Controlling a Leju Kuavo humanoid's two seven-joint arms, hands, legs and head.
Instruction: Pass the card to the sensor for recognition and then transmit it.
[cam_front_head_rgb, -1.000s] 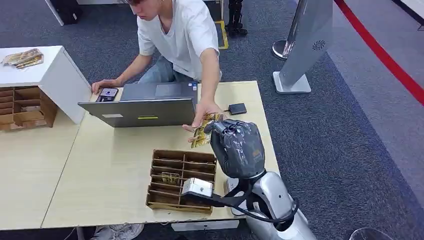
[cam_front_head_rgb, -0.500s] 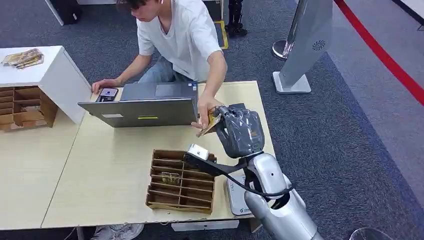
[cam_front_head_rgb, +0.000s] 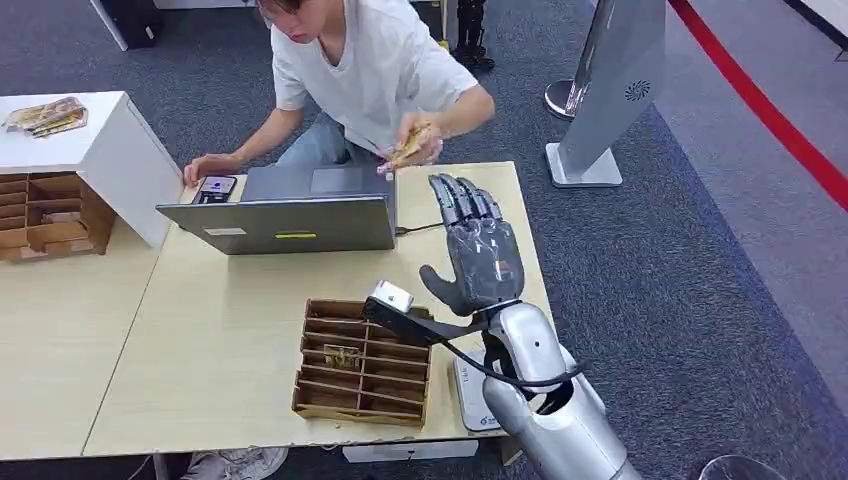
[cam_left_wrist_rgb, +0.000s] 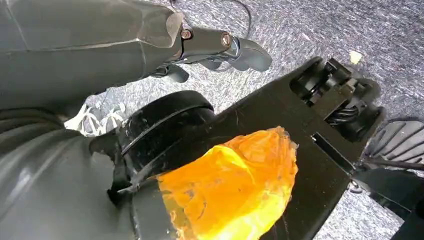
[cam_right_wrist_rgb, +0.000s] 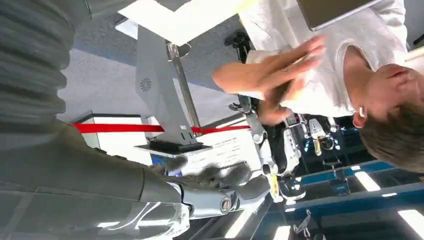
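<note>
Laptop (cam_front_head_rgb: 285, 215) sits open at the table's (cam_front_head_rgb: 200, 330) far edge, with a wooden divider tray (cam_front_head_rgb: 365, 362) nearer the robot. Behind the laptop, a person's hand (cam_front_head_rgb: 415, 143) holds the card (cam_front_head_rgb: 408, 146) raised above the table's far side. Right hand (cam_front_head_rgb: 472, 250) hovers over the table's right part, fingers spread and straight, holding nothing. Left hand (cam_left_wrist_rgb: 210, 47) hangs over carpet; its grasp cannot be judged.

1. The card (cam_front_head_rgb: 412, 141), yellow-brown with a printed pattern, is pinched in the person's hand (cam_front_head_rgb: 420, 148), tilted, raised above the far edge of the bench (cam_front_head_rgb: 230, 330) near the laptop's back corner.
2. The sensor (cam_front_head_rgb: 470, 390), a flat white pad, lies at the bench's near edge, partly hidden by the robot's right arm.
</note>
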